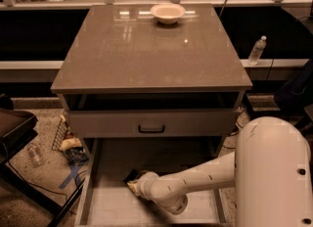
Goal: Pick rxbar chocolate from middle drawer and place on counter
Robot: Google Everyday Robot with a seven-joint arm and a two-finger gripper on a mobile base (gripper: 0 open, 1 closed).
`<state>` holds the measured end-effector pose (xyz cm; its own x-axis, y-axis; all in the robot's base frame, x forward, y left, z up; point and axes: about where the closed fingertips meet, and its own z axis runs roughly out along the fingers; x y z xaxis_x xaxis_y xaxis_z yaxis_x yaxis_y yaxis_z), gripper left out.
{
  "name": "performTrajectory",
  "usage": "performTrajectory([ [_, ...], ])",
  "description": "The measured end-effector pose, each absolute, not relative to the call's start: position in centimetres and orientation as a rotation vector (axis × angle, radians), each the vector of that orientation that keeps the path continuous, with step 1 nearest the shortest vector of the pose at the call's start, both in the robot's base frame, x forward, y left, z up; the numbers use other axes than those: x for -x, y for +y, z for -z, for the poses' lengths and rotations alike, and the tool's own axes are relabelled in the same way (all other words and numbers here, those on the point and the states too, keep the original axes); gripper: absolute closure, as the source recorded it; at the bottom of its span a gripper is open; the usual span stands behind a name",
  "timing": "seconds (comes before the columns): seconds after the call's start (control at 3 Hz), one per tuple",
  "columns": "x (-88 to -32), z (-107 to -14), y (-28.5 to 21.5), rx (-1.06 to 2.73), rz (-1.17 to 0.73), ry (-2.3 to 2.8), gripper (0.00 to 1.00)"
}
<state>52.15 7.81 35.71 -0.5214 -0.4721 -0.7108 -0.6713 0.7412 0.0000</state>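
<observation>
In the camera view, my fingers [133, 186] were down inside the middle drawer [102, 206]; they were closed. The rxbar chocolate [131, 174] was between them. I judged it light, thin and slick-wrapped, best pinched across its narrow width. The table [146, 55] stood well above them.

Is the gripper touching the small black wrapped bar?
Yes: camera view shows the gripper closed on the bar inside the pale grey drawer.
</observation>
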Motion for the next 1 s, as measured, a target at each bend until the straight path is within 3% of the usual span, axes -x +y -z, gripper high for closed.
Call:
performTrajectory([
  [0.67,-53.7,-43.9,4.4,0.874,-0.444,2.146,1.00],
  [1.0,-57.3,-53.0,-1.4,0.842,-0.443,2.090,1.00],
])
